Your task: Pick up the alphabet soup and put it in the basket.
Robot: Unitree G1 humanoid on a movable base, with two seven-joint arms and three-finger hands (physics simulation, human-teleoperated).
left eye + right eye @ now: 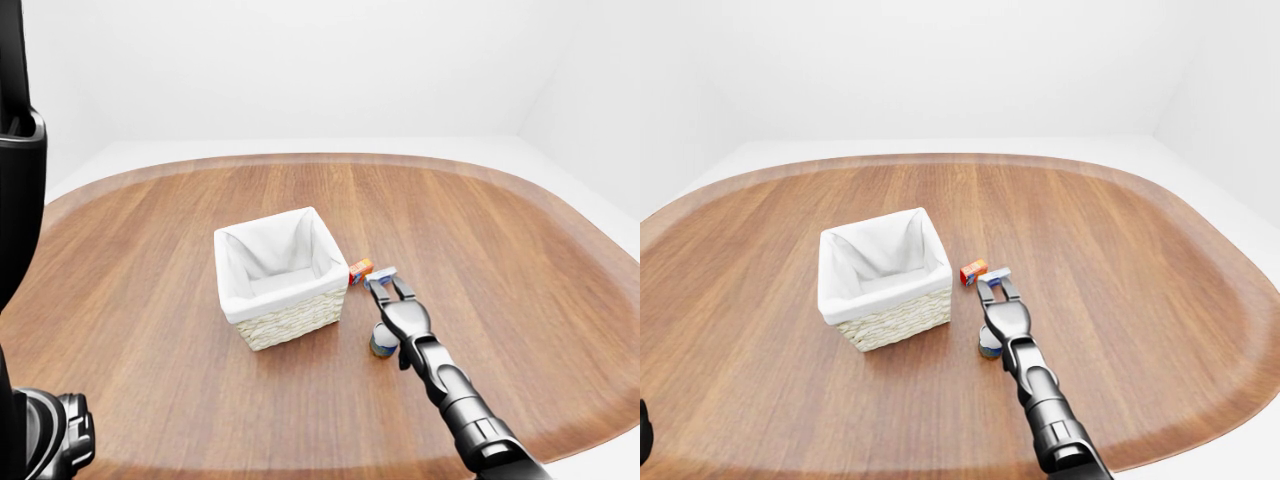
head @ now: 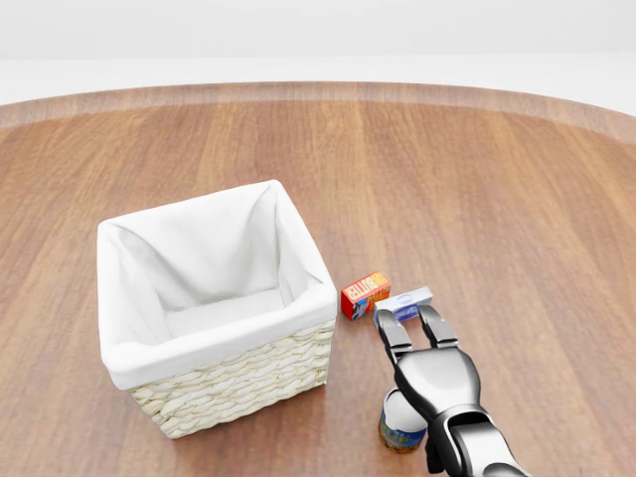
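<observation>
The alphabet soup can [image 2: 397, 430] stands upright on the wooden table near the bottom of the head view, right of the basket; only its left side and blue-yellow label show. My right hand [image 2: 406, 321] hovers over it with fingers spread open, the palm covering the can's top and right side. Its fingertips [image 2: 384, 320] point up the view toward the small boxes. The wicker basket [image 2: 214, 383] with a white cloth lining stands at the left and holds nothing. My left arm [image 1: 18, 150] is a dark shape at the left edge of the left-eye view; part of its hand shows at the bottom-left corner.
A small red box [image 2: 365, 294] and a blue-and-white box [image 2: 410, 300] lie side by side just past my right fingertips, right of the basket's corner. The round wooden table [image 1: 500, 230] spreads wide on all sides, with a white floor beyond its rim.
</observation>
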